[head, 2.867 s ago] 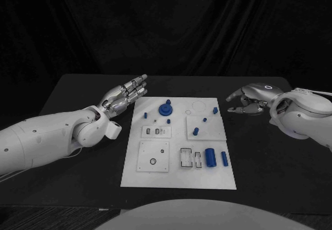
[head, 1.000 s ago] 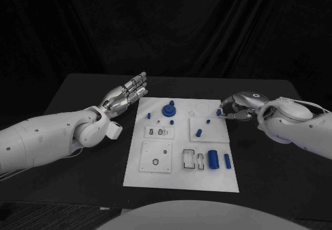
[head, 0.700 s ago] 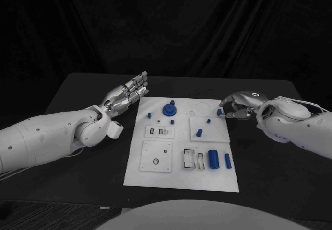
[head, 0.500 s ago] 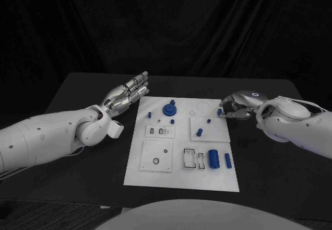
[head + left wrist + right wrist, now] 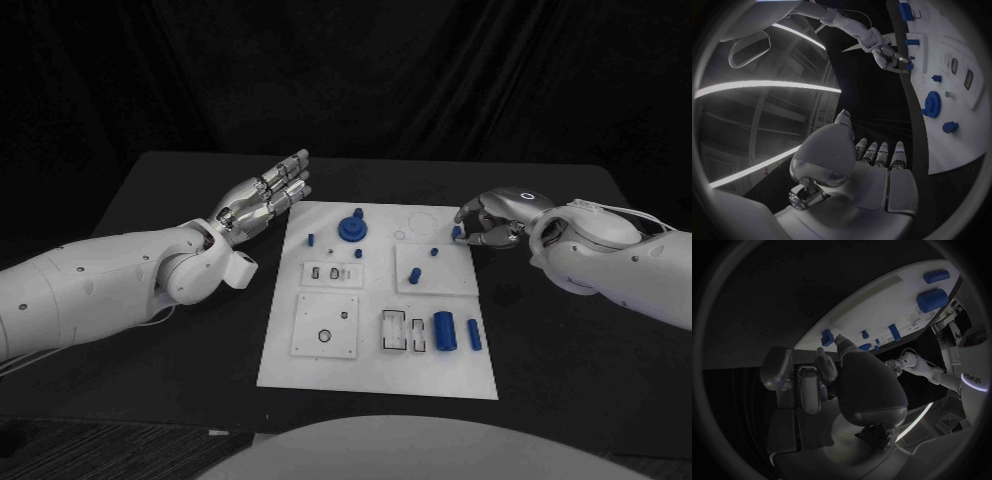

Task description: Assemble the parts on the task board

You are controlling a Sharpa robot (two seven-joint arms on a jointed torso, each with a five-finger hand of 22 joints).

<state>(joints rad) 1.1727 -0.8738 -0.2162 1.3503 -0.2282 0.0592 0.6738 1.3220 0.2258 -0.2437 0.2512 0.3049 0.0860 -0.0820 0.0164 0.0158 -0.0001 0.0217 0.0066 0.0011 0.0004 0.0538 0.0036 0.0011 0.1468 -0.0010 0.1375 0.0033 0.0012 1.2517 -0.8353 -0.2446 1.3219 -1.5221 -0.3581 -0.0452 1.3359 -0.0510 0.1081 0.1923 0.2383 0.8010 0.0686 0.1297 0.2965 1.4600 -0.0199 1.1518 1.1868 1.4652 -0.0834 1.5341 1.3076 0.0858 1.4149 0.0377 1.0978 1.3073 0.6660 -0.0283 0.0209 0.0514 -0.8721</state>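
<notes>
The right robot hand (image 5: 490, 222) curls over a small blue peg (image 5: 456, 233), grip unclear; the left robot hand (image 5: 265, 195) lies flat, holding nothing.

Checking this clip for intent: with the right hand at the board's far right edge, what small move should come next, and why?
Probably close the right hand on the small blue peg at the board's far right edge. Its fingers are curled right beside the peg, but a grip isn't clear. The left hand hovers flat, off the board.
</notes>
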